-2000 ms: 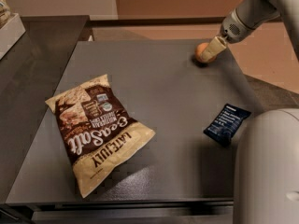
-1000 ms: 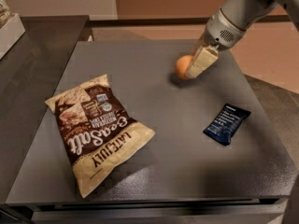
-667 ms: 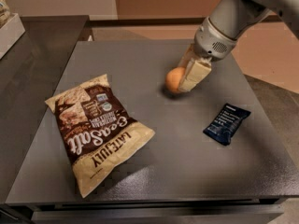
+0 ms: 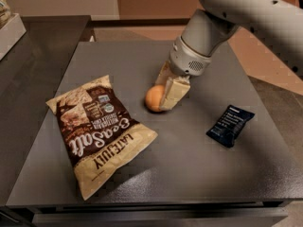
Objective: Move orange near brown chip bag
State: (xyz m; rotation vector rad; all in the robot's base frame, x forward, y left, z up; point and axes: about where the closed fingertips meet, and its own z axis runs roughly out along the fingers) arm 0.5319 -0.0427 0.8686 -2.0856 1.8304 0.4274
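cream-fingered gripper (image 4: 162,97) pinches the orange (image 4: 152,98), the carry step seemingly in hand. the brown chip bag (image 4: 97,131) lies at its eight o'clock; next likely calls for a short move there, then release.

orange (image 4: 152,98): now at table (image 4: 189,174) centre, off its 1 o'clock edge
gripper (image 4: 162,96): clasping it, nearer brown chip bag (image 4: 97,131) at 8 o'clock

It looked like an office snack kitchen or break area. A plain dark grey counter (image 4: 199,164) carried packaged snacks: the brown chip bag (image 4: 97,134) at 8 o'clock, a navy bar wrapper (image 4: 230,125) at 3 o'clock, and the orange (image 4: 152,98) near centre. A white bin (image 4: 10,32) sat at 10 o'clock on an adjoining dark counter. The gripper (image 4: 164,98) hung at centre, against the orange.
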